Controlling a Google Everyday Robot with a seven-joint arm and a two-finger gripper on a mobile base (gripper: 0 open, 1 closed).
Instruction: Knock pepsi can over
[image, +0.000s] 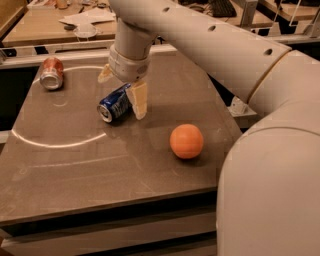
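The pepsi can (114, 103), dark blue with a silver end, lies on its side on the dark table (75, 165), its end facing front-left. My gripper (122, 90) hangs just above it with the fingers spread apart. One fingertip (139, 102) stands at the can's right side and the other (104, 74) is behind it to the left. The fingers straddle the can without closing on it.
A reddish-orange can (51, 73) lies on its side at the table's far left. An orange ball (186, 141) sits right of centre. My white arm (240, 75) fills the right side. A wooden table with papers (80, 20) stands behind.
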